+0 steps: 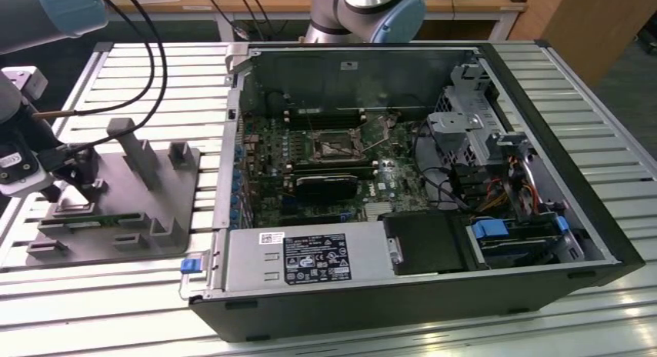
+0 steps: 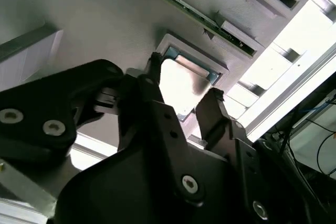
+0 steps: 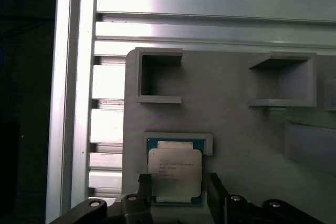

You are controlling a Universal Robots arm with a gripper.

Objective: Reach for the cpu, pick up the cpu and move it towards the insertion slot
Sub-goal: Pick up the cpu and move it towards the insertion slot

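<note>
One cpu point(image 3: 174, 174), lying flat in its pale square recess on the grey fixture block point(image 3: 236, 129), silver top up. The gripper point(image 3: 178, 181) is right over it. Its two black fingers point(image 3: 216, 190) are spread, one on each opposite side of the chip, with the tips down at chip level. Can't tell whether the tips touch its edges. The cpu looks seated in the recess, not lifted. The second wrist view agrees: bright chip face between the two tips.

In the exterior view, gripper and block are at the lower left of the frame, on the slatted metal desk point(image 1: 154, 72). The block carries several upright posts point(image 1: 128, 145) just beside the gripper. An open computer case point(image 1: 411, 295) takes the centre and right of the frame, on its side with the board exposed. The insertion slot point(image 1: 334, 147) is on that board, a little above frame centre: a dark square in a silvery frame. It is well apart from the cpu, with the case wall between them. A black card point(image 1: 326, 184) sits just below the slot in the frame.
</note>
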